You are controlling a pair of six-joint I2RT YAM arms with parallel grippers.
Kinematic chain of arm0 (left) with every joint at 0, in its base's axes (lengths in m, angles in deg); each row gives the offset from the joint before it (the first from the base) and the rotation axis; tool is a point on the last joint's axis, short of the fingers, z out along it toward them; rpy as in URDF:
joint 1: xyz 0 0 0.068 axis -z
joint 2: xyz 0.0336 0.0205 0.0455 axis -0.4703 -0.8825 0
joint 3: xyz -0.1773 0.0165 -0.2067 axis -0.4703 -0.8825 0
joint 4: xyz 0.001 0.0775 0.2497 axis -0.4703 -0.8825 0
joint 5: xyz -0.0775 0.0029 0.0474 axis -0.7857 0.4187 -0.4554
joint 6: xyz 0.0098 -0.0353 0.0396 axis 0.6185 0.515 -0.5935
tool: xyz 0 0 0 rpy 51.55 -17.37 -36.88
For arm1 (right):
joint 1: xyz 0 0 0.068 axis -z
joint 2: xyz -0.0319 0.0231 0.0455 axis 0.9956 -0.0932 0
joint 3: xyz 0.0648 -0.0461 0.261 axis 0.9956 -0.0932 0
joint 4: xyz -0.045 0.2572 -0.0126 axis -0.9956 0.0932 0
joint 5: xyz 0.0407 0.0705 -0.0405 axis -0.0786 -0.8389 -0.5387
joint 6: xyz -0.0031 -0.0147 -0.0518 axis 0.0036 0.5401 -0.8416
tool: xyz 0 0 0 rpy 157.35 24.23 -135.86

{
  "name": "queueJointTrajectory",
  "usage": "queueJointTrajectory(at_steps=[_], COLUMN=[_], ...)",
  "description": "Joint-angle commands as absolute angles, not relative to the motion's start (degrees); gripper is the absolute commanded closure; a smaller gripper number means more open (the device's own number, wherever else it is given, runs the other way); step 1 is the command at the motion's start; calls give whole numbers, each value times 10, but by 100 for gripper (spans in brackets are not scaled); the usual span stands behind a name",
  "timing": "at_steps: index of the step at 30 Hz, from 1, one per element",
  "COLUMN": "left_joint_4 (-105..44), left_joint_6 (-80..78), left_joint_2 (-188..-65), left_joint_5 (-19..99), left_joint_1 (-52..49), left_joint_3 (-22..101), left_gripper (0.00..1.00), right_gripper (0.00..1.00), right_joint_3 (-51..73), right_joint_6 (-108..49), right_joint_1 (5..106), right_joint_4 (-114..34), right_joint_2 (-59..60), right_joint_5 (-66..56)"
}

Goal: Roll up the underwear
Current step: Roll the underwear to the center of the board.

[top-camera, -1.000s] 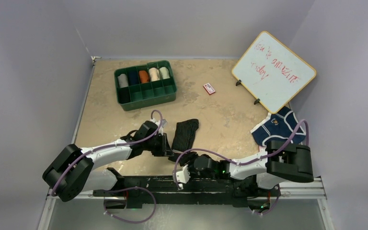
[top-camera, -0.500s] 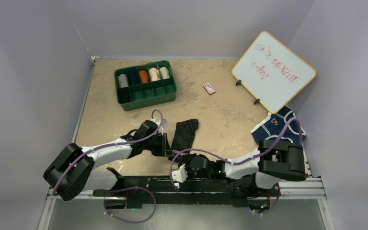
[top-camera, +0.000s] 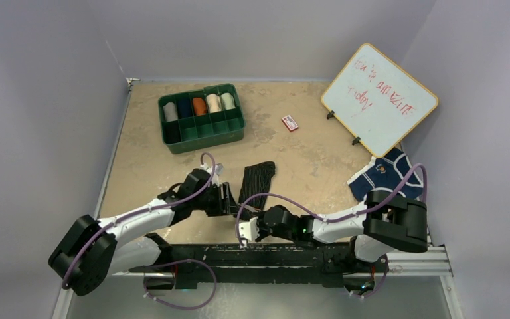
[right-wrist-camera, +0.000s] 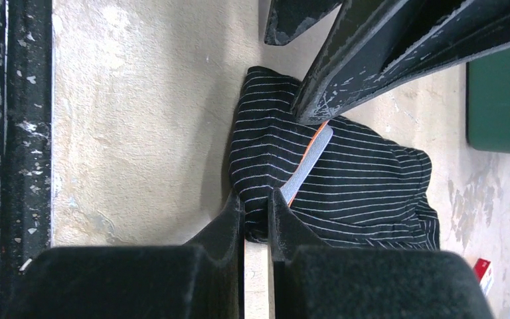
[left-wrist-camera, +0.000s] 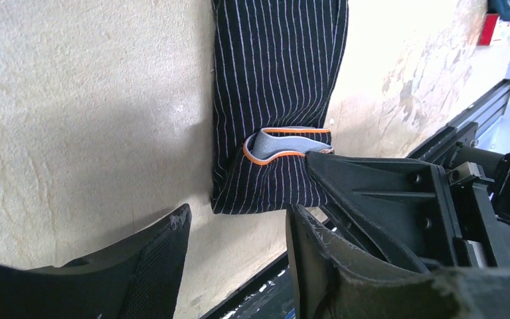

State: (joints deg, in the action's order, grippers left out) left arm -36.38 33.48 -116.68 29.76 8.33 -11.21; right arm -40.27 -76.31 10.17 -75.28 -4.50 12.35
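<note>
From above, the black striped brief (top-camera: 257,181) lies folded into a narrow strip near the middle of the table's (top-camera: 305,166) near edge. Its long axis runs from the near edge toward the far edge, and the far end leans slightly right. The navy brief (top-camera: 384,174) sits untouched by the right edge. The left gripper (top-camera: 227,199) is just left of the strip's near end and the right gripper (top-camera: 247,226) is at that end. In the left wrist view the left gripper's jaws stand wide apart and empty beside the near hem, where an orange-edged band (left-wrist-camera: 285,141) pokes out of the fold. In the right wrist view the right gripper's jaws are drawn to a narrow slit, apparently nipping only the very edge of the hem. That thin bite looks likely to slip once rolling begins. A pull from one corner could skew the roll or drag the whole strip along the table. The two grippers are crowded and could knock each other, and the band could spring the fold open.
</note>
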Motion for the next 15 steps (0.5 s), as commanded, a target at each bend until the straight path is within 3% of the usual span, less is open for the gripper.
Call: queueJointTrajectory(at_steps=[1, 15], left_joint_4=[-311, -281], left_joint_6=[363, 357], left_joint_2=[-1133, -1195], left_joint_5=[311, 359], left_joint_1=[78, 77], left_joint_3=[-142, -154], left_gripper=[47, 50], right_gripper=[98, 98], right_joint_3=[-408, -443], right_joint_6=[-732, -695], right_joint_1=[103, 104], right_joint_4=[-768, -844], right_joint_2=[-49, -50], right_joint_5=[96, 86])
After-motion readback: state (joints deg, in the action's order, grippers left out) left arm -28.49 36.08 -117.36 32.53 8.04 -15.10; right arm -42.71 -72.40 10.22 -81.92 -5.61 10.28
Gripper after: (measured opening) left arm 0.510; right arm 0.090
